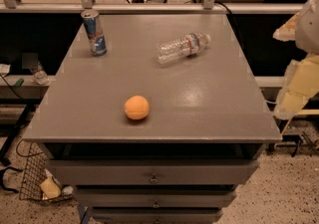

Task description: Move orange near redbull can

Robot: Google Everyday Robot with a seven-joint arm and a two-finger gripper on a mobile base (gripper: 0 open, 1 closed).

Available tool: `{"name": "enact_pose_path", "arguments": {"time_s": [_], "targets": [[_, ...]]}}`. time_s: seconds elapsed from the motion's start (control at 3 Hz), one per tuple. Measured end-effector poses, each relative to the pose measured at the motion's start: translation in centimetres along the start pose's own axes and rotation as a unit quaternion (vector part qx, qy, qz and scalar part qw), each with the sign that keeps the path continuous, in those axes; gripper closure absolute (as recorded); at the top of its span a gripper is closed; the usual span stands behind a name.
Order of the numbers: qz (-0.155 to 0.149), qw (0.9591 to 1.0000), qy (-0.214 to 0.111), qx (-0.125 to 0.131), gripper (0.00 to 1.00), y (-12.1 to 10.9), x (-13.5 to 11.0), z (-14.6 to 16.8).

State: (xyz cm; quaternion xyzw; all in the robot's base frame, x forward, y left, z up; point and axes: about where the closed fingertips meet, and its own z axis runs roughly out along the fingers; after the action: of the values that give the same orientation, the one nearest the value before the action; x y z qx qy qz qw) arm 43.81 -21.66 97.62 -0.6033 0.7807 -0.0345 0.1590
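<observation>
The orange (136, 107) sits front-centre, redbull can (94, 33) stands upright back-left — gripper (298, 86) hangs right of the table (199, 103).

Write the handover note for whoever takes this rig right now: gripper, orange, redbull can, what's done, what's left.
Gripper: at the right edge of the view, off the side of the table, well away from the orange.
Orange: resting on the table near the front edge, left of centre, nothing touching it.
Redbull can: upright at the back left corner, far from the orange.
Water bottle: on its side towards the back, right of the can.
Done: nothing yet.
Left: reach in, grasp the orange, carry it to the back left and set it beside the can without tipping it.
</observation>
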Motion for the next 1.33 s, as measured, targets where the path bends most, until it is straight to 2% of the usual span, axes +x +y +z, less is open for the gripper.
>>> {"name": "enact_pose_path", "arguments": {"time_s": [0.67, 1.0, 1.33], "targets": [[0.004, 0.9999, -0.013, 0.002, 0.00, -0.2, -0.2, 0.0], [-0.010, 0.9970, -0.074, -0.023, 0.00, -0.1, -3.0, 3.0], [-0.031, 0.9796, -0.183, -0.076, 0.00, 1.6, -9.3, 7.3]]}}
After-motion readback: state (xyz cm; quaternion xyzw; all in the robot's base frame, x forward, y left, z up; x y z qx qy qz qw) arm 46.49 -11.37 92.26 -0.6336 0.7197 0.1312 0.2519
